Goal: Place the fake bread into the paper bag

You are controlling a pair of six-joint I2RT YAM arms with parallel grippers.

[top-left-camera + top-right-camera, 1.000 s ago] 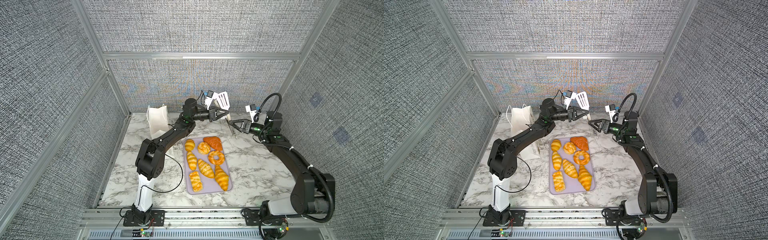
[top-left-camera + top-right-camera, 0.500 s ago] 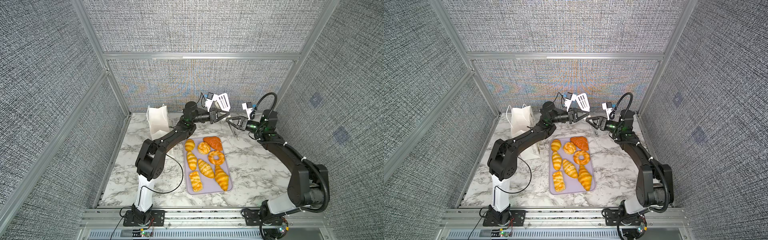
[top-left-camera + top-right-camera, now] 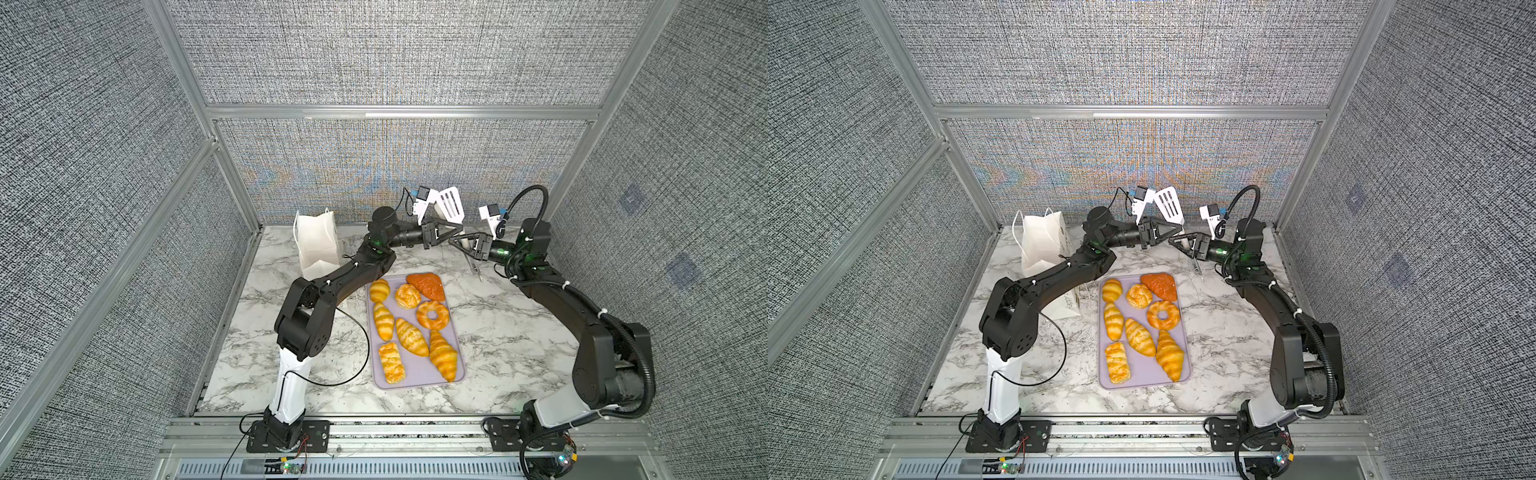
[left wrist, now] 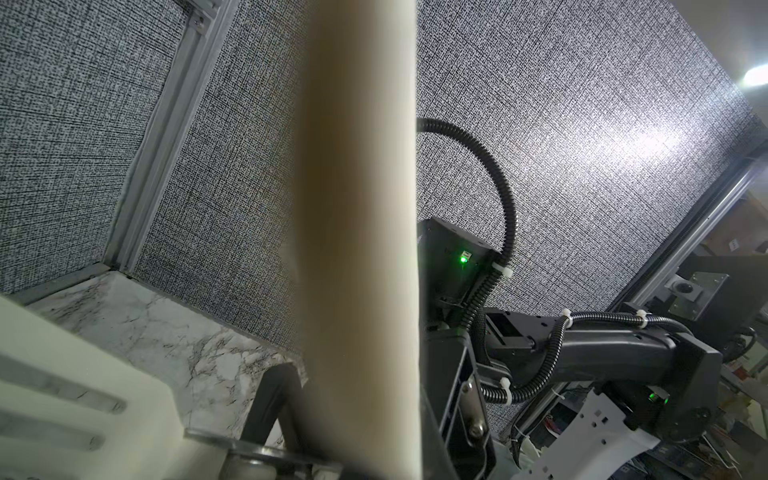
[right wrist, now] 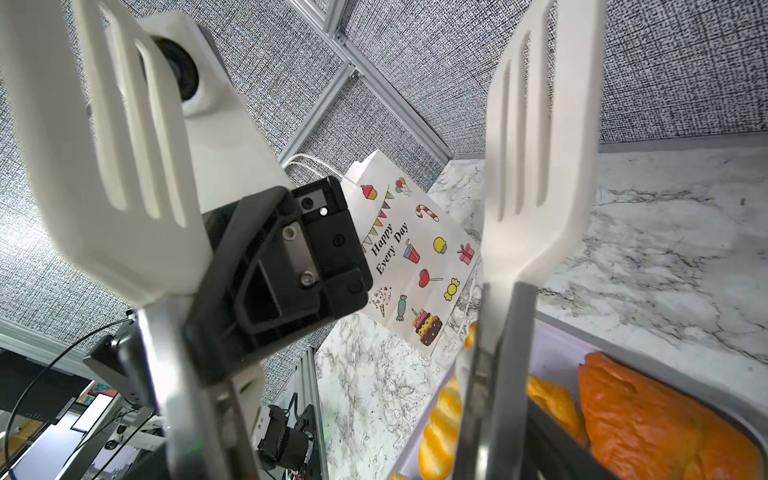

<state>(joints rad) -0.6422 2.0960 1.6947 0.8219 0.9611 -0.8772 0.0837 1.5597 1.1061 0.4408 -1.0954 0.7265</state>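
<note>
Fake bread [image 3: 410, 337]: where is it, and why has none been lifted?

— All eight pieces lie on the lilac tray [image 3: 415, 380] in the middle of the desk [image 3: 519, 332]: croissants, a bun, a ring doughnut and a reddish wedge. None is in the paper bag [image 3: 318, 245], which stands upright to the left of the tray, behind the left arm.

Why are both arms raised at the back?

— I read it as a tool handover. The left end effector [image 3: 454, 232] is clamped narrow on one metal arm of the white slotted tongs [image 3: 451, 203]. It holds them above the rear of the desk with the blades pointing up. Gripping one arm only leaves the tongs sprung open and the other arm free to be taken.

And the right end effector [image 3: 459, 244]?

— In the right wrist view it faces the left one with its jaws wide, and a tong arm runs down each side of the picture. I cannot tell whether the jaws already press on the metal. A wide straddle would make sense, since squeezing both arms is what closes the blades.

Why use tongs at all?

— My guess is that the pastries are glossy and rounded, so broad blades should hold them better than bare jaws. Their length should also help to reach down into the tall bag.
</note>
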